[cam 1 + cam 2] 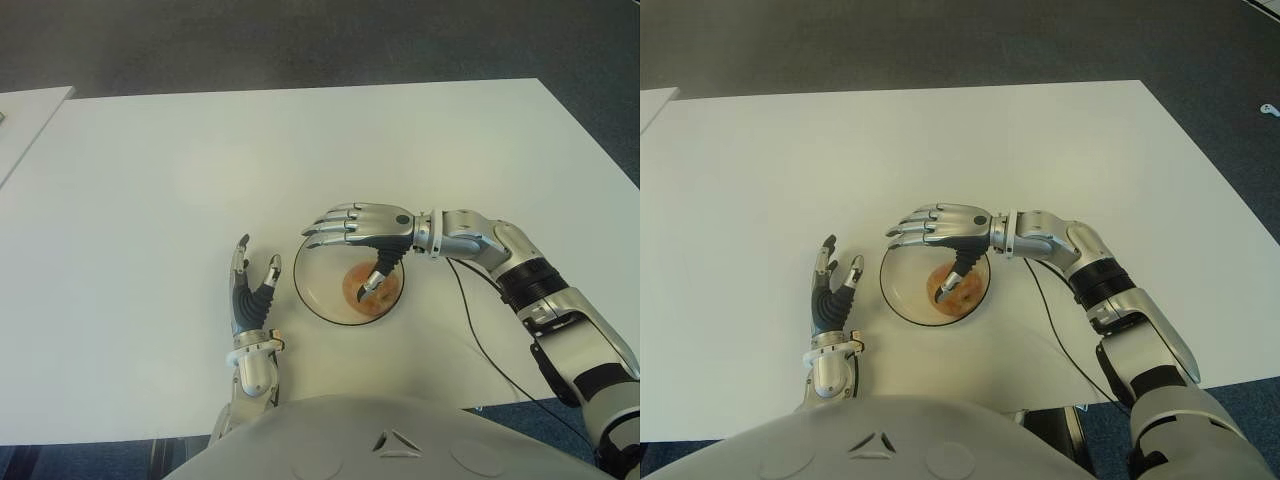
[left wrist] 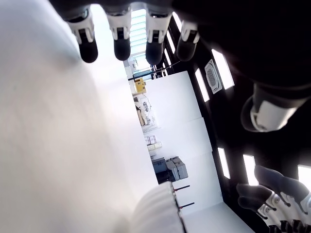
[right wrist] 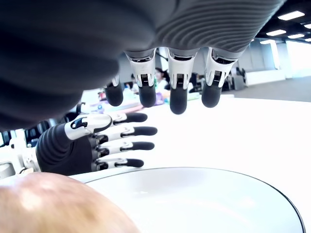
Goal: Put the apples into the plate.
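apple (image 3: 53, 206): cut off by right wrist view's edge | plate (image 1: 312, 290): partly under right hand (image 1: 352, 228)

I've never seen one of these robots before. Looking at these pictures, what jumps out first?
Probably the robot's silver and black right hand, spread open above a clear round glass plate near the front of the white table. A single reddish-yellow apple already lies in that plate, with the thumb reaching down to it. The left hand shows just left of the plate, fingers open and holding nothing.
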`<move>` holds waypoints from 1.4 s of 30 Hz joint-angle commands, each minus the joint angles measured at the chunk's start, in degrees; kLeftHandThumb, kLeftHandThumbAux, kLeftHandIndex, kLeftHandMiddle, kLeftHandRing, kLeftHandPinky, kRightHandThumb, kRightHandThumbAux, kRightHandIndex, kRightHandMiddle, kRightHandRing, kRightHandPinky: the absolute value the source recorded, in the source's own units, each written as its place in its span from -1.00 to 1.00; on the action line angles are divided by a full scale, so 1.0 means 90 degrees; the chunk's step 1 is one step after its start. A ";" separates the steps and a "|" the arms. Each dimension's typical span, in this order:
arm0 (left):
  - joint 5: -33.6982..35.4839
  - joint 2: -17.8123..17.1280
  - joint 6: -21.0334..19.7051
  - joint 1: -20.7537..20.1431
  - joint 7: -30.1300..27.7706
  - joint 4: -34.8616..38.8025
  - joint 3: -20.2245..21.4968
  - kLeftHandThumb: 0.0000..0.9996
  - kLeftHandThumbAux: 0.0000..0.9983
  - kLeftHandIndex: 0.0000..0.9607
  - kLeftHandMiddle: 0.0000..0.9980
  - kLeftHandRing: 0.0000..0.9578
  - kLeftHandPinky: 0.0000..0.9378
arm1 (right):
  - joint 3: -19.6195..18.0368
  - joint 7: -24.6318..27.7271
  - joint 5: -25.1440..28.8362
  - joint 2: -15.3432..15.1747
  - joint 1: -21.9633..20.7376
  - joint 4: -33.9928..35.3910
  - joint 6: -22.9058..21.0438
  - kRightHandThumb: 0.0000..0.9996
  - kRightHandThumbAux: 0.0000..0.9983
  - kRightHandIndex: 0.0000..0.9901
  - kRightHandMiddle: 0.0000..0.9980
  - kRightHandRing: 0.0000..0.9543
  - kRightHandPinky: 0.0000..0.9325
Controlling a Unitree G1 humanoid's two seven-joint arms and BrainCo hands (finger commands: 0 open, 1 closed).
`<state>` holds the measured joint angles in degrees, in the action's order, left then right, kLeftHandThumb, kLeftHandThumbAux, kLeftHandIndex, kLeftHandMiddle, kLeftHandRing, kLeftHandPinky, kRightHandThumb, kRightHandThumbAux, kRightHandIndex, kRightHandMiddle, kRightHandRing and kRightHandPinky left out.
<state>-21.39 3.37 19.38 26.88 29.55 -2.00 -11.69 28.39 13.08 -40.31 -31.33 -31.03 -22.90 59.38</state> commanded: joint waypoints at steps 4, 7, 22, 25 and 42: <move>-0.0010 0.0149 -0.0154 -0.0104 -0.0061 0.0015 -0.0019 -1.00 -0.18 -0.84 -0.85 -0.99 -1.00 | 0.0029 0.0011 -0.0083 0.0027 -0.0118 -0.0066 -0.0017 -0.73 -0.46 -1.00 -1.00 -1.00 -1.00; 0.0012 0.0156 -0.0190 -0.0118 -0.0065 0.0006 -0.0014 -1.00 -0.19 -0.84 -0.86 -1.00 -1.00 | 0.0033 0.0035 -0.0072 0.0030 -0.0143 -0.0070 -0.0035 -0.73 -0.46 -1.00 -1.00 -1.00 -1.00; -0.0122 0.0228 -0.0288 -0.0137 0.0097 0.0015 -0.0087 -1.00 -0.22 -0.85 -0.89 -1.00 -1.00 | -0.0114 0.0391 0.0729 0.0487 -0.0445 -0.0575 -0.0723 -0.68 -0.48 -1.00 -1.00 -1.00 -1.00; -0.0204 0.0259 -0.0280 -0.0136 0.0209 0.0014 -0.0100 -1.00 -0.23 -0.83 -0.88 -1.00 -1.00 | -0.0266 0.0566 0.1214 0.0770 -0.0664 -0.1107 -0.1134 -0.67 -0.51 -1.00 -1.00 -1.00 -1.00; 0.0161 0.0374 -0.0390 0.0001 0.0123 0.0158 -0.0228 -1.00 -0.29 -0.73 -0.92 -1.00 -1.00 | -0.2037 0.0960 0.4007 0.1850 -0.0042 -0.1946 -0.2968 -0.64 -0.58 -1.00 -1.00 -1.00 -1.00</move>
<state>-21.32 3.24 16.91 26.30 31.61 -0.90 -12.62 12.95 21.96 -7.26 -14.25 -35.90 -39.11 33.62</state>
